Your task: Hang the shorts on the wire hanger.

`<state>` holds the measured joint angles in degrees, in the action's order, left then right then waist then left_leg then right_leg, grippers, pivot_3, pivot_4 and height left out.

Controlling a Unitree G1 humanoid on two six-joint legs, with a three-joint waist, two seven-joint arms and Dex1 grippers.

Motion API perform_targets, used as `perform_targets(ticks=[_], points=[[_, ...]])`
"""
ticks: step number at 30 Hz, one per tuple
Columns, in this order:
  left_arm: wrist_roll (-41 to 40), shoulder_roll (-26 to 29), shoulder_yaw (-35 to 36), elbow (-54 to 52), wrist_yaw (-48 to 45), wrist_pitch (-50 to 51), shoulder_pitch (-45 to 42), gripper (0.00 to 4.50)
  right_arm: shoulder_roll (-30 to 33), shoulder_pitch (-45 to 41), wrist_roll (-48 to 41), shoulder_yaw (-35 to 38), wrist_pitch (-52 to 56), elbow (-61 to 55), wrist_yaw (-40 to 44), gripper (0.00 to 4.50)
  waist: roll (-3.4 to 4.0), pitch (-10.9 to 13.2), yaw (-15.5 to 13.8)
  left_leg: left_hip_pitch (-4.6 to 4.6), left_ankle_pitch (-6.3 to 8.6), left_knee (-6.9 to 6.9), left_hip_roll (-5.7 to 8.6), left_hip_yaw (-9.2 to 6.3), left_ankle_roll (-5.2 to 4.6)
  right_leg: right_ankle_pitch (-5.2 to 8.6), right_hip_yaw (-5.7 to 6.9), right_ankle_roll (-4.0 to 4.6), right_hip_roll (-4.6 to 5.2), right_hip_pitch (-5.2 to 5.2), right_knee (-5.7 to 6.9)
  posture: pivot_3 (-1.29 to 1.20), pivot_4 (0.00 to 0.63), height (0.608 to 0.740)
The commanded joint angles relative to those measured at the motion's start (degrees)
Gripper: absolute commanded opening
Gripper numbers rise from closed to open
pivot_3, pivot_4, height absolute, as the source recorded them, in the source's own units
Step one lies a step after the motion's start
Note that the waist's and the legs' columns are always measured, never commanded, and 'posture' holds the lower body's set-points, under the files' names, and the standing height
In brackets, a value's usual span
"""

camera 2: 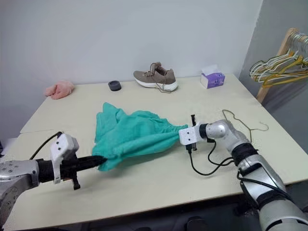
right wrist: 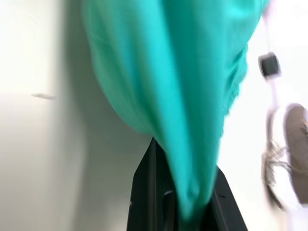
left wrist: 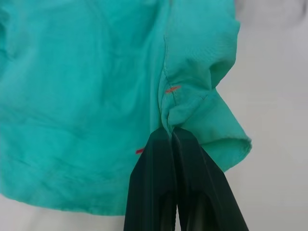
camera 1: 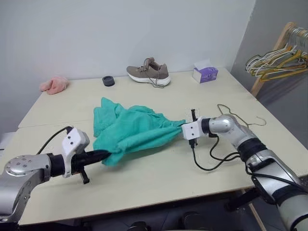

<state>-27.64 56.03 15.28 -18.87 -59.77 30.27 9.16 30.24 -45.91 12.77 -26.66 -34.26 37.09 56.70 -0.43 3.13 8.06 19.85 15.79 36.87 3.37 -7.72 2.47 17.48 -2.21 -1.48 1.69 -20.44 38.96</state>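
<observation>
Centrally, the large teal-green fabric shorts (camera 1: pixel 132 129) are stretched between the two grippers above the middle of the pale wooden table (camera 1: pixel 159 175), bunched and wrinkled, sagging toward the tabletop between the two holds.

Left gripper (camera 1: pixel 107 155): black fingers pressed together, pinching a seam edge of the shorts at their near-left corner. In the left wrist view the fingers (left wrist: pixel 163 183) close on a fold of cloth beside small orange stitch marks.

Right gripper (camera 1: pixel 183 129): pinching the gathered end of the shorts at their right side. In the right wrist view the cloth runs down between the dark fingers (right wrist: pixel 147 192); they look clamped on it.

Thin olive-green wire hanger (camera 1: pixel 240 117): lies flat on the table, right of the shorts and just beyond the right forearm, its hook toward the right edge. Apart from the shorts, not touched by either gripper.

Far side of table, left to right: small pink fluffy cloth (camera 1: pixel 53 84) at the far-left corner; small dark round ring-shaped object (camera 1: pixel 108 81); brown-grey sneaker with white sole (camera 1: pixel 148 73), laces loose; purple-and-white tissue box (camera 1: pixel 205 73). All well apart from the shorts.

Off the table at far right: wooden rack (camera 1: pixel 269 57) carrying a cluster of wire hangers (camera 1: pixel 281 60), pale and yellowish.
</observation>
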Motion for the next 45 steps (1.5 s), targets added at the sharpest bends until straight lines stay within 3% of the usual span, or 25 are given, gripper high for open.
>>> perform_targets(ticks=[1,5,9,12,15,18,22,25,30,32,34,36,40,42,45], points=[[2.5,4.3,0.0,1.9,-5.3,-4.7,-1.1,0.00,8.1,4.7,-15.7,4.0,15.3,-21.5,15.6,0.03,0.01,0.0,-0.3,0.06,0.00,0.01,-0.02,-0.03,0.00,0.00,0.04,0.00,0.00,-0.04,0.00,-0.14,0.000,0.740],[-3.9,7.8,2.1,1.8,-11.2,-0.5,-4.9,0.00,18.3,9.9,-30.7,7.3,38.7,-43.2,23.9,0.03,0.17,0.1,-0.6,0.13,0.07,0.03,-0.02,0.00,-0.09,0.06,0.06,-0.10,0.02,-0.06,-0.01,-0.15,0.000,0.740],[-8.1,13.2,4.9,2.7,-17.8,3.7,-6.6,0.00,25.9,12.4,-45.9,11.9,59.8,-58.9,24.6,0.03,0.19,0.2,-0.2,0.05,0.11,-0.01,-0.08,0.04,-0.09,0.22,0.08,-0.32,0.02,-0.06,-0.01,-0.16,0.000,0.740],[-8.0,13.9,3.4,6.1,-18.1,3.8,-10.3,0.00,25.1,10.8,-52.1,14.1,69.9,-61.0,21.0,0.03,0.23,0.2,0.1,0.02,0.13,-0.04,-0.12,0.09,-0.08,0.24,0.07,-0.31,0.01,-0.07,0.00,-0.16,0.000,0.740],[-3.1,9.5,-3.6,13.0,-14.5,0.4,-18.8,0.00,18.1,5.0,-47.2,12.2,71.8,-51.1,15.6,0.03,0.32,0.2,0.2,-0.08,0.12,0.00,-0.12,0.15,-0.08,0.14,0.04,-0.41,0.01,-0.02,0.03,-0.16,0.000,0.740],[4.8,1.7,-11.1,24.4,-9.9,-6.3,-31.0,0.00,11.3,-3.9,-33.6,7.3,60.9,-30.1,12.1,0.03,0.32,0.2,-0.1,-0.15,0.06,0.13,-0.05,0.15,-0.14,-0.05,-0.02,-0.59,0.01,-0.03,0.00,-0.15,0.000,0.740],[20.2,-9.1,-18.1,55.6,4.2,-23.1,-55.8,0.00,0.0,-23.6,-13.7,0.7,35.0,8.9,-1.8,0.03,-0.09,0.5,-0.3,-0.25,-0.22,0.27,0.10,0.12,-0.25,-0.47,0.05,-0.61,-0.05,-0.04,-0.06,-0.15,0.000,0.740],[28.7,-12.4,-20.4,77.1,20.5,-33.0,-74.2,0.00,-6.5,-36.7,-4.4,-1.2,24.3,27.3,-18.4,0.03,-0.48,0.3,0.9,1.08,-0.68,0.20,0.08,0.05,0.33,-1.15,-0.08,-0.20,-0.03,-1.33,0.05,-0.14,0.000,0.740],[37.4,-10.7,-22.1,91.5,40.4,-41.6,-97.6,0.00,-9.7,-53.4,5.7,-1.5,14.1,37.3,-42.5,0.03,-0.57,0.3,3.9,3.62,-0.89,0.26,0.09,0.29,0.64,-1.19,-0.33,-0.16,0.11,-4.06,0.25,-0.14,0.000,0.740],[42.4,-8.7,-24.8,92.0,43.3,-46.7,-104.3,0.00,-8.6,-57.4,9.3,-2.0,9.3,37.5,-49.0,0.03,-0.56,0.3,4.9,4.18,-0.89,0.01,0.09,0.38,0.65,-1.19,-0.39,-0.17,0.16,-4.87,0.37,-0.14,0.000,0.740],[49.1,-6.0,-29.4,90.9,45.0,-53.0,-108.5,0.00,-6.4,-59.0,13.2,-2.9,3.7,36.9,-55.7,0.03,-0.56,0.3,5.3,4.21,-0.88,-0.10,0.09,0.37,0.63,-1.14,-0.40,-0.20,0.16,-5.06,0.37,-0.13,0.000,0.740],[56.3,-2.0,-34.4,88.5,46.7,-59.5,-109.7,0.00,-4.4,-57.1,15.9,-3.3,-2.3,35.5,-59.7,0.03,-0.53,0.2,5.5,4.17,-0.86,-0.29,0.09,0.37,0.61,-1.05,-0.44,-0.21,0.16,-5.11,0.29,-0.12,0.000,0.740],[62.4,5.1,-38.5,84.3,45.5,-67.3,-102.1,0.00,-3.9,-45.7,16.9,-3.3,-11.5,32.8,-57.1,0.03,-0.36,0.1,5.4,3.69,-0.86,-0.98,0.14,0.61,0.60,-1.03,-0.63,-0.22,0.25,-4.95,0.11,-0.10,0.000,0.740],[57.8,8.3,-36.2,82.3,39.8,-69.7,-88.5,0.00,-5.3,-33.7,17.1,-5.2,-14.9,30.1,-52.6,0.03,-0.33,0.1,5.2,3.25,-0.95,-0.86,0.26,0.69,0.39,-1.04,-0.69,-0.22,0.33,-4.47,0.51,-0.09,0.000,0.740],[45.5,9.9,-29.8,75.3,28.8,-67.2,-67.6,0.00,-6.3,-21.4,16.5,-6.4,-16.4,24.6,-45.3,0.03,-0.18,0.2,4.8,0.92,-0.88,-0.87,0.32,0.97,-0.14,-0.97,-0.76,-0.32,0.33,-2.32,0.84,-0.09,0.000,0.740]])
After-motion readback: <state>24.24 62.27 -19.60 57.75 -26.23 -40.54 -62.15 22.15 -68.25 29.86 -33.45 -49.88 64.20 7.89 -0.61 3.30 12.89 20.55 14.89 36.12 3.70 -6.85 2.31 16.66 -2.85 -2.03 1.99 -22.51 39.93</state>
